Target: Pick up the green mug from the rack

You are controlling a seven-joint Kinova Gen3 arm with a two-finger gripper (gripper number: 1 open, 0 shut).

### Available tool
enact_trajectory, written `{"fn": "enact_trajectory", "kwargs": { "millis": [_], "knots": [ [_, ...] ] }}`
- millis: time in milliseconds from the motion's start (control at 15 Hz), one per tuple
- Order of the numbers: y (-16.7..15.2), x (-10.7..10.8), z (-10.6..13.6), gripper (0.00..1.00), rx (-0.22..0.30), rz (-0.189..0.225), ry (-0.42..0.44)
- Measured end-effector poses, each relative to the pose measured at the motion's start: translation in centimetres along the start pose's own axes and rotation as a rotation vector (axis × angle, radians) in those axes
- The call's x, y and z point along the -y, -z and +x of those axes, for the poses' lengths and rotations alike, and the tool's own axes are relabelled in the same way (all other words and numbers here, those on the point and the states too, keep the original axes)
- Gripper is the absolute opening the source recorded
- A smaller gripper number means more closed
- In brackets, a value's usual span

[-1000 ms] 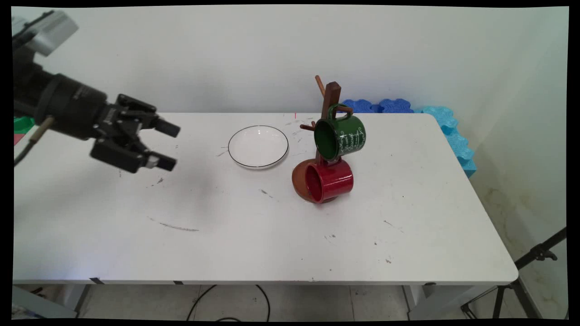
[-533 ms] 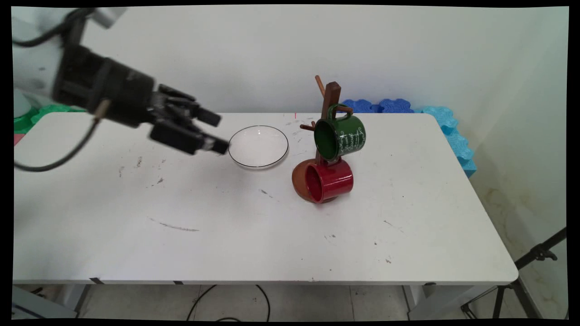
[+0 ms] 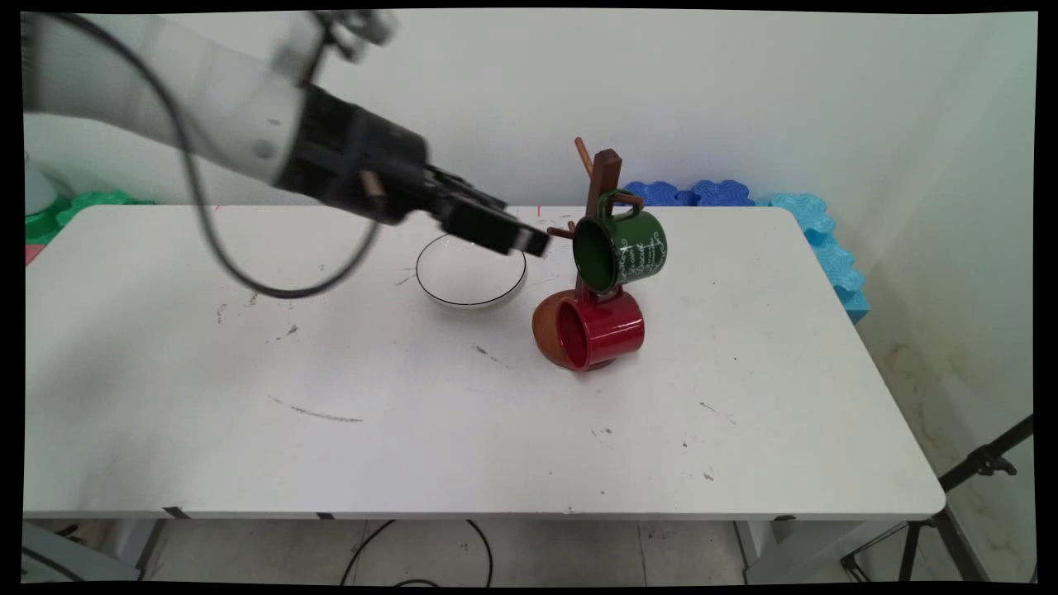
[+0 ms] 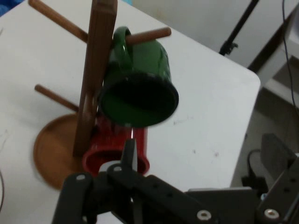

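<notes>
Green mug (image 3: 620,250) hangs on the wooden rack (image 3: 601,195) above a red mug (image 3: 599,328), our tool (image 3: 529,240) just beside it, grip unclear, so we'd approach slowly.

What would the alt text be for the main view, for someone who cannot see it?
A robot arm reaches from the upper left over a white table, its black gripper above a white plate and close to a wooden mug stand. A green mug hangs on a peg of the stand, with a red mug below it.
</notes>
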Motion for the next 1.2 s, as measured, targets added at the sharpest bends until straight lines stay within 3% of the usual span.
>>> {"fn": "enact_trajectory", "kwargs": {
  "millis": [467, 1200],
  "knots": [
    [-6.7, -0.9, 0.4, 1.0, -0.024, 0.03, 0.053],
    [-13.6, -1.4, -2.4, 1.0, -0.057, 0.034, 0.098]
  ]
}}
